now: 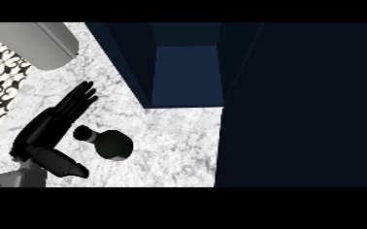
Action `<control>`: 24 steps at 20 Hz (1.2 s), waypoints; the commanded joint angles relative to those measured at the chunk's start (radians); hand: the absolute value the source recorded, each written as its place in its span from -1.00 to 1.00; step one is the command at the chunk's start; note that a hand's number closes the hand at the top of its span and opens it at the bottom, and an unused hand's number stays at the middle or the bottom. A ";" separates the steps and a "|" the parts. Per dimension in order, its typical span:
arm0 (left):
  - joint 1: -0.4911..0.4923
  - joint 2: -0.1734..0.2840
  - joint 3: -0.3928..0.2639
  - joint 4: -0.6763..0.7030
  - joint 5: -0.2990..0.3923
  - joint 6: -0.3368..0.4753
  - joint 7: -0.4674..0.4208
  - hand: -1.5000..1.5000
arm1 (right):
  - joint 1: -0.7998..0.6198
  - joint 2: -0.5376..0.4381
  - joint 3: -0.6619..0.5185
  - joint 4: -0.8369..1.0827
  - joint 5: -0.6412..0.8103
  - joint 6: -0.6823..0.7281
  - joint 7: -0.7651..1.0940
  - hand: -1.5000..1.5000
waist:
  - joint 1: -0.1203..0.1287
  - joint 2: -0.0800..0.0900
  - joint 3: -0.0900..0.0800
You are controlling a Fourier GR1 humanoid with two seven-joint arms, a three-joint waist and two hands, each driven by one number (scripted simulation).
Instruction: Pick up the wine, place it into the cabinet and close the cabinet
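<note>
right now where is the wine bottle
In the head view the wine bottle stands on the marble counter at lower left, just right of the open left robot hand, in front of the open cabinet.

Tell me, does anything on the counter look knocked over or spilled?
Nothing stands out. The wine bottle stands upright on the marble counter, no spill around it. The cabinet is open and looks empty. The left hand sits beside the bottle with straight fingers, not holding it.
</note>
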 commanded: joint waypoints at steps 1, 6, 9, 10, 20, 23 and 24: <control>-0.070 0.023 0.011 0.111 -0.013 -0.014 -0.025 -1.00 | 0.026 -0.016 0.020 -0.272 -0.032 -0.030 0.153 -1.00 | 0.000 -0.001 -0.001; -0.035 0.021 -0.015 0.171 -0.101 -0.016 -0.122 -1.00 | 0.112 -0.023 0.014 -0.255 -0.026 -0.005 0.053 -1.00 | 0.005 -0.002 0.001; -0.083 -0.005 -0.032 0.275 -0.127 -0.018 -0.203 -1.00 | 0.063 -0.031 -0.031 -0.236 -0.065 -0.009 0.087 -1.00 | 0.006 0.001 0.000; -0.019 0.017 -0.026 0.286 -0.155 -0.037 -0.271 -1.00 | 0.032 -0.035 -0.037 -0.261 -0.081 -0.020 0.130 -1.00 | 0.007 0.001 -0.001; -0.085 0.000 -0.079 0.497 -0.259 -0.017 -0.411 -1.00 | 0.077 -0.038 -0.029 -0.245 -0.090 0.004 0.077 -1.00 | 0.007 0.000 0.001; -0.075 0.003 -0.087 0.567 -0.306 0.011 -0.507 -1.00 | 0.098 -0.031 -0.008 -0.257 -0.070 -0.011 0.069 -1.00 | 0.003 0.000 0.000; -0.047 0.001 -0.099 0.569 -0.307 -0.011 -0.539 -1.00 | 0.080 -0.023 -0.028 -0.202 -0.072 -0.007 0.045 -1.00 | 0.011 0.000 0.001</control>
